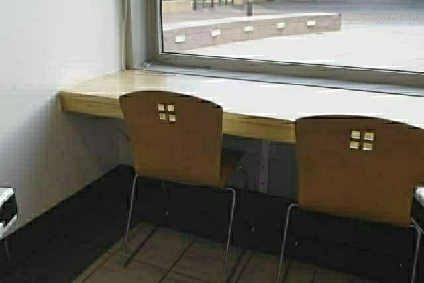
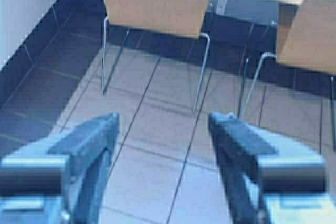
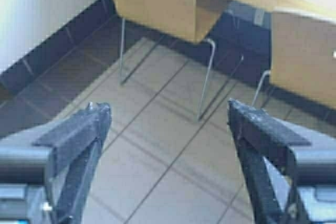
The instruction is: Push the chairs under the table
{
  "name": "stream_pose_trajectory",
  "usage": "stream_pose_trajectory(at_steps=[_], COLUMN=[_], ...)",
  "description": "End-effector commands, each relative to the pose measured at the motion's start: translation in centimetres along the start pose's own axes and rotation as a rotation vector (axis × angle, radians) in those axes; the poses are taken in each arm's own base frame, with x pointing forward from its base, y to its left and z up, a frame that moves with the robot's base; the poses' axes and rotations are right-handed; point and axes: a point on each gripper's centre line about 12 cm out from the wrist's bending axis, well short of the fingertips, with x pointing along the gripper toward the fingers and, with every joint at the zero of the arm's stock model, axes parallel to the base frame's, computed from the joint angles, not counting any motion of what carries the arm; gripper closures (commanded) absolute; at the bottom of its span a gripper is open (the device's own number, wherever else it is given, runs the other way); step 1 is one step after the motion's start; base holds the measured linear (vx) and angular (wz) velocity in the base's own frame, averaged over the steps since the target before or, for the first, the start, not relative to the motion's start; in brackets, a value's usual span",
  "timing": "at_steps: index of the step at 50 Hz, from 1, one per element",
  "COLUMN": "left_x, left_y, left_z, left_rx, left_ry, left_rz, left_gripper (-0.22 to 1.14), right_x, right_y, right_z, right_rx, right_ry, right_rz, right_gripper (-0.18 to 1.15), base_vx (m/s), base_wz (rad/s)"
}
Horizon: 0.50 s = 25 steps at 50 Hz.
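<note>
Two tan plywood chairs face the table [image 1: 252, 101], a long pale counter with a yellowish wood edge under the window. The left chair [image 1: 173, 138] has its seat partly beneath the counter. The right chair [image 1: 361, 169] stands nearer to me, its backrest overlapping the counter edge. Both show again in the wrist views: left chair [image 2: 155, 1] [image 3: 152, 1], right chair [image 2: 310, 35] [image 3: 304, 56]. My left gripper [image 2: 164, 124] is open above the tiled floor, well short of the chairs. My right gripper [image 3: 168, 111] is open too, also empty and back from them.
A white wall [image 1: 59, 64] closes the left side, with a dark tiled skirting [image 1: 59, 223] at its base. Beige floor tiles [image 1: 172, 256] stretch between me and the chairs. A large window [image 1: 291, 11] sits behind the counter. A white object [image 1: 5, 207] juts in at the left edge.
</note>
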Motion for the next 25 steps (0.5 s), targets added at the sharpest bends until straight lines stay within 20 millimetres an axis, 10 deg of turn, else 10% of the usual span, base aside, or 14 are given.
stream_pose_trajectory(at_steps=[1, 25], left_x=[-0.1, 1.8], left_y=[0.0, 0.1], left_z=[0.7, 0.3], left_rx=[-0.003, -0.023], left_ry=[-0.023, 0.02], left_rz=[0.002, 0.006], left_gripper=[0.04, 0.04], right_x=[-0.1, 0.2], right_y=[0.1, 0.1], right_z=[1.1, 1.5], right_rx=[-0.004, 0.004], right_ry=[-0.014, 0.014], right_rz=[0.001, -0.002], right_gripper=[-0.02, -0.02], base_vx=[-0.42, -0.38], base_wz=[0.01, -0.03])
